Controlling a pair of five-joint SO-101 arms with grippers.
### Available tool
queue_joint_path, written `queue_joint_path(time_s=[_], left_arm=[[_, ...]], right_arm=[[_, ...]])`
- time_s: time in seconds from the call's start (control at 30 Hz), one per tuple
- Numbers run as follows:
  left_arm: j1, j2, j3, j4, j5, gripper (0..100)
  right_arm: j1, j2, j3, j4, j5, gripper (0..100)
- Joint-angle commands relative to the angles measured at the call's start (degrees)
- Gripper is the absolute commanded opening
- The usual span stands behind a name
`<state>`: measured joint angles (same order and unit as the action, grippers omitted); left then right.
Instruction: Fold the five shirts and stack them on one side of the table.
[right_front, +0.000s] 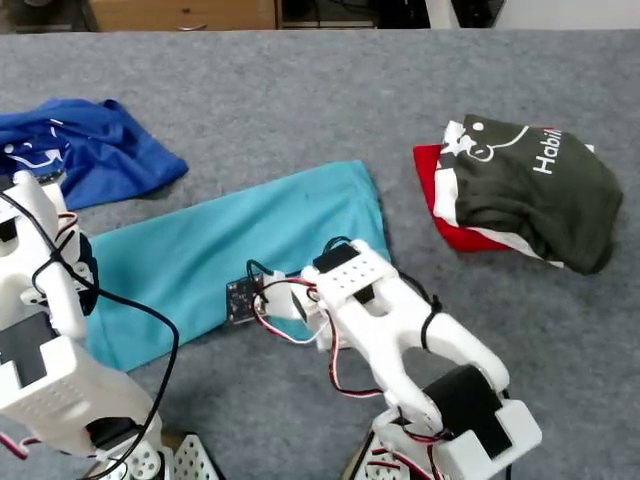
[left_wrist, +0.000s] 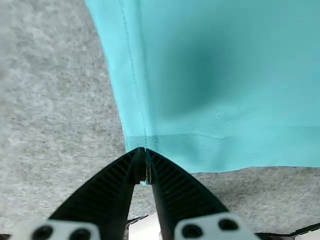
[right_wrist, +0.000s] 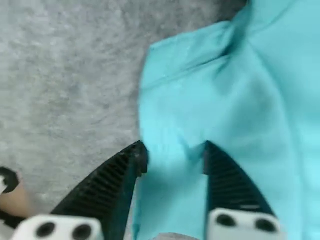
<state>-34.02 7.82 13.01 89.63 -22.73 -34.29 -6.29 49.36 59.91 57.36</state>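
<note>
A teal shirt (right_front: 240, 250), folded into a long band, lies slantwise across the middle of the grey table (right_front: 300, 100). At its left end, by the left arm (right_front: 45, 300), my left gripper (left_wrist: 145, 165) is shut on the shirt's hemmed corner (left_wrist: 150, 142). My right gripper (right_wrist: 175, 155) is open low over the shirt's near edge (right_wrist: 210, 115), with cloth between its fingers. The right arm (right_front: 400, 330) comes in from the front. A crumpled blue shirt (right_front: 90, 145) lies at the back left. A dark green shirt (right_front: 530, 190) tops a stack at the right.
The stack at the right holds a white layer and a red shirt (right_front: 450, 225) under the green one. Cables (right_front: 150, 330) trail from both arms over the front of the table. Bare grey felt runs along the back and between the teal shirt and the stack.
</note>
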Motion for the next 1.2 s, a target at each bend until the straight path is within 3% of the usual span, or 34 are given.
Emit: queue_joint_path(time_s=[0.0, 0.33, 0.63, 1.1, 1.17], left_arm=[[-0.88, -2.42, -0.70, 0.09, -0.70, 2], [-0.88, -2.42, -0.70, 0.18, -2.55, 2], [-0.88, -2.42, -0.70, 0.00, -2.55, 2], [-2.46, -9.98, -4.22, 0.18, -5.10, 2], [-2.73, -12.00, -4.75, 0.18, -5.10, 2]], right_arm=[[-0.40, 2.15, 0.04, -0.79, -0.44, 0.9], [7.16, 2.59, -6.20, 0.00, -0.44, 0.1], [6.90, 3.12, -29.41, 12.57, 0.00, 0.1], [5.05, 25.89, -49.45, 1.23, -0.18, 0.6], [5.05, 26.68, -50.77, 0.97, -3.96, 3.6]])
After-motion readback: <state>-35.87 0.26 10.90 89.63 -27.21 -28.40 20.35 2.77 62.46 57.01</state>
